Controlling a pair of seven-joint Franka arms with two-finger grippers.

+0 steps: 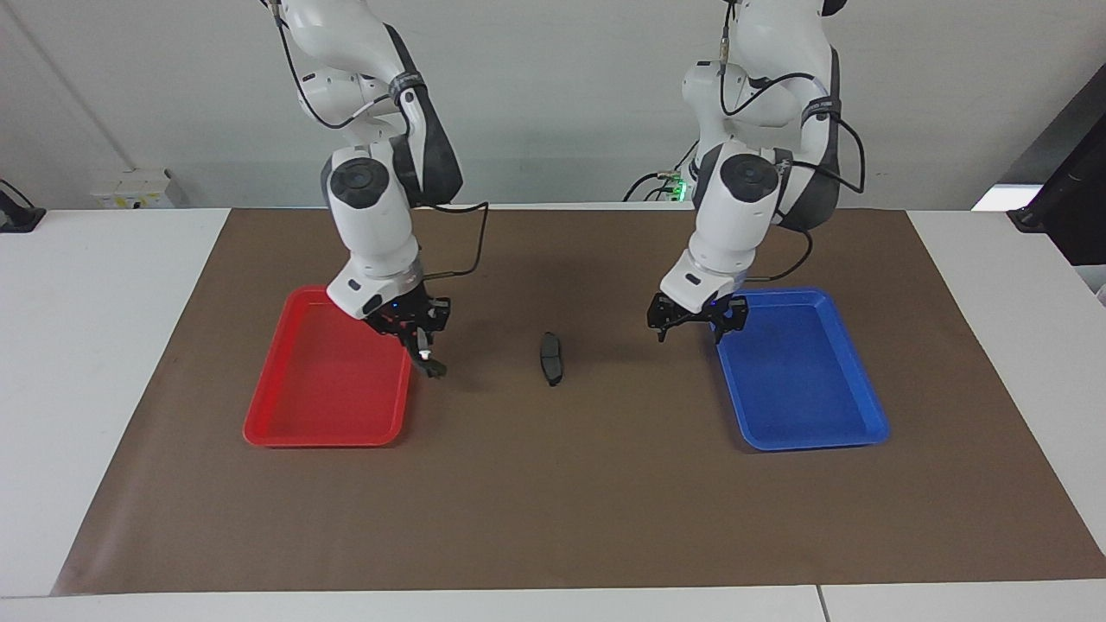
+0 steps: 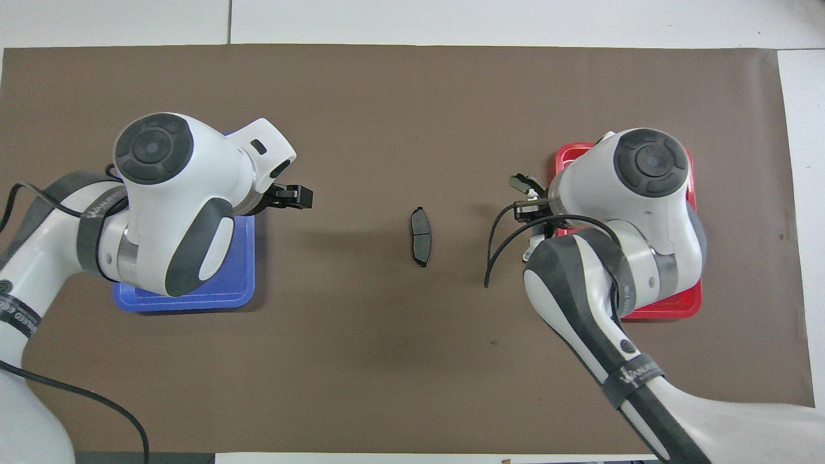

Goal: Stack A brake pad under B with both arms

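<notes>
A brake pad [image 1: 550, 358] alone mid-mat [image 1: 605, 518] — right gripper [image 1: 422, 344] grips B [image 1: 429, 363].

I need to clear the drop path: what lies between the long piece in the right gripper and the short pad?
Nothing visible. The right gripper holds B over the red tray's edge; only bare mat separates it from the pad.

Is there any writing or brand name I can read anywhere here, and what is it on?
"WANUE...", partly readable, on the grey strap around the right arm.
Cut-off letters on the grey strap of the left arm: not readable.
Nothing readable on the brake pad, the red tray or the blue tray.
</notes>
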